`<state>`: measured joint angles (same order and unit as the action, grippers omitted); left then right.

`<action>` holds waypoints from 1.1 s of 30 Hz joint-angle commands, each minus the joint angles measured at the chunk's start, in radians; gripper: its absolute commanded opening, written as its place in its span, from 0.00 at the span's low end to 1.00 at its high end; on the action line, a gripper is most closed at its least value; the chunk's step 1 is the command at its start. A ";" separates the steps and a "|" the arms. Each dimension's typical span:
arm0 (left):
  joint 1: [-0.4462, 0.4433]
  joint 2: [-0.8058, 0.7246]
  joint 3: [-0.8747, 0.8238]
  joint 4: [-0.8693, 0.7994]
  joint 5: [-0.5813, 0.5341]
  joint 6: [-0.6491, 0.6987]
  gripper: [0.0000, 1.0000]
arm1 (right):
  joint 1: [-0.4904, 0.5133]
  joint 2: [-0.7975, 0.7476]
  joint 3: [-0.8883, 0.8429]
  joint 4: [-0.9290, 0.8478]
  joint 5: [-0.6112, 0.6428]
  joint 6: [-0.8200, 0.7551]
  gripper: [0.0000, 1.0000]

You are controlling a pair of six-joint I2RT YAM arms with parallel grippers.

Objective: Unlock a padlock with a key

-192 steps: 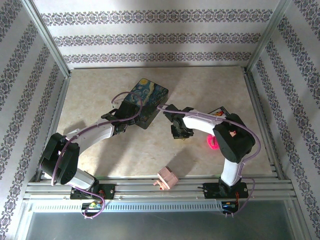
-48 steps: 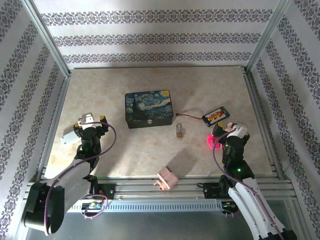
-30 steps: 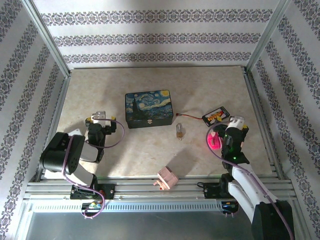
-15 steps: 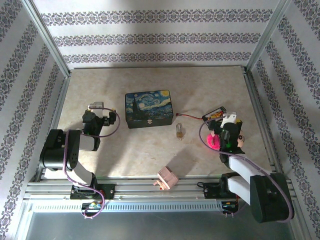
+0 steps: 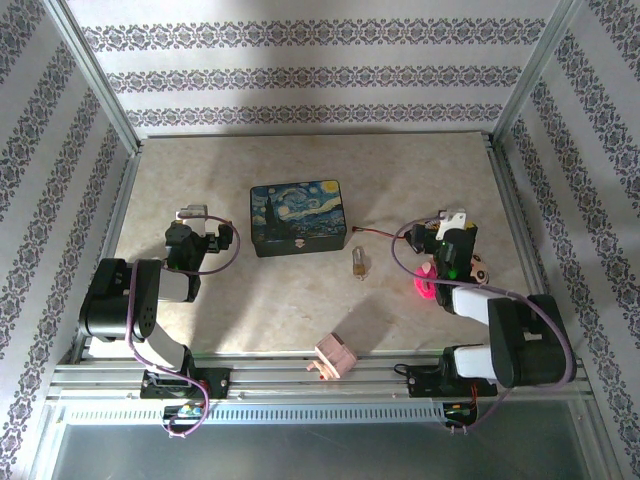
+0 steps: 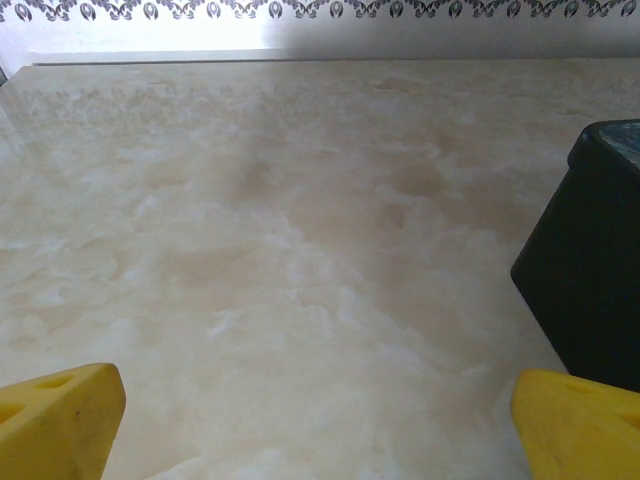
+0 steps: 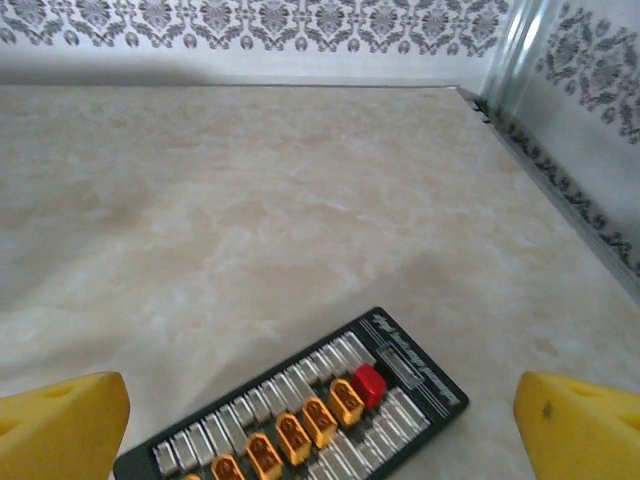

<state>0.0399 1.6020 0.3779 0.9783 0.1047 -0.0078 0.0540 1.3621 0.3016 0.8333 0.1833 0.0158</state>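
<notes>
The padlock (image 5: 358, 263), a tiny brass block with a silver shackle, lies on the table just right of the painted box (image 5: 297, 217). I cannot make out the key as a separate thing at this size. My left gripper (image 5: 190, 222) sits folded back at the left, far from the padlock. In the left wrist view it (image 6: 320, 430) is open, with bare table between its yellow fingertips (image 6: 60, 420). My right gripper (image 5: 455, 228) is folded back at the right. It (image 7: 320, 425) is open over a black connector board (image 7: 300, 410), holding nothing.
The box's dark side (image 6: 590, 280) stands close on the right in the left wrist view. A thin red wire (image 5: 375, 232) runs to the connector board. A pink ring (image 5: 425, 282) lies beside the right arm. A pink mug-like object sits at the near edge.
Both arms have drawn back from the box and padlock to folded poses at the sides. The box now lies flat and square. In the last half second the right wrist swung further back.
</notes>
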 commanded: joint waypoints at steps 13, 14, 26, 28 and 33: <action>0.006 -0.011 -0.020 0.027 0.006 -0.015 0.99 | -0.053 0.166 0.070 0.121 -0.250 0.008 0.98; 0.006 -0.011 -0.018 0.023 0.009 -0.014 0.99 | -0.062 0.167 0.068 0.126 -0.283 0.009 0.98; 0.005 -0.010 0.003 -0.017 0.037 -0.002 0.99 | -0.066 0.169 0.073 0.122 -0.245 0.026 0.98; 0.005 -0.011 0.003 -0.017 0.036 -0.001 0.99 | -0.066 0.169 0.073 0.122 -0.244 0.026 0.98; 0.005 -0.010 0.003 -0.017 0.036 -0.001 0.99 | -0.066 0.170 0.073 0.124 -0.245 0.026 0.98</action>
<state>0.0399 1.6020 0.3706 0.9749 0.1276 -0.0074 -0.0048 1.5299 0.3592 0.9325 -0.0685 0.0269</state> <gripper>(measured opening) 0.992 0.982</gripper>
